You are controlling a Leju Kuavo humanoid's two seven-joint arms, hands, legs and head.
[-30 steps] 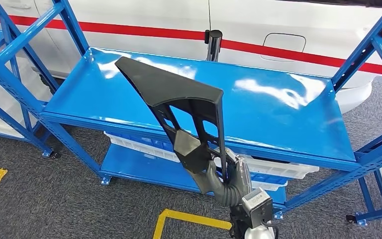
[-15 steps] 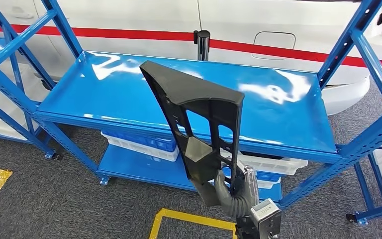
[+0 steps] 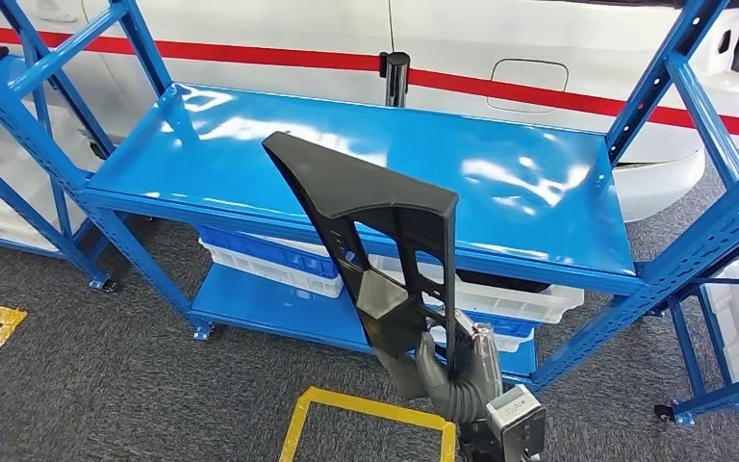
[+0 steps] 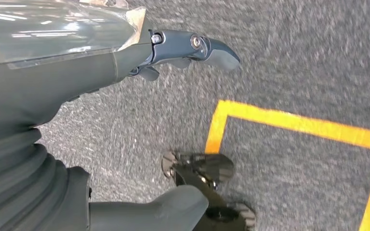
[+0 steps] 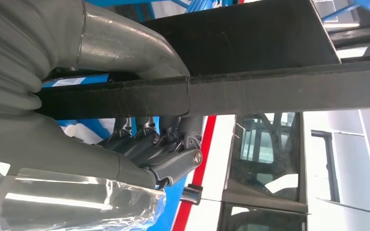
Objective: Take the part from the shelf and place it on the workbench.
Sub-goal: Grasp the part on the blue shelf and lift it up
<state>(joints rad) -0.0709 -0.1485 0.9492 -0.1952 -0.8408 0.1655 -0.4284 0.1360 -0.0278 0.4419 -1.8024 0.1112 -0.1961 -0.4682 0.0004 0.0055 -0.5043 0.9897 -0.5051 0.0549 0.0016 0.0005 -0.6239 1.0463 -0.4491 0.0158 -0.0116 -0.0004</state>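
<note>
Already the right robot hand point(image 3: 443, 361) grips the black part point(image 3: 370, 217) and holds it up in front of the blue shelf point(image 3: 366, 164), the left robot hand point(image 4: 139, 57) hangs empty with fingers apart, and the placing remains.

1. A blue metal shelf rack point(image 3: 366, 164) stands on grey carpet floor point(image 3: 106, 385); its glossy top shelf reflects overhead light.
2. White and blue plastic crates point(image 3: 279, 265) sit on the lower shelf.
3. Yellow floor tape point(image 3: 366, 409) marks squares on the carpet.
4. Behind the rack stands a white car body point(image 3: 539, 48) with a red barrier belt in front of it.
</note>
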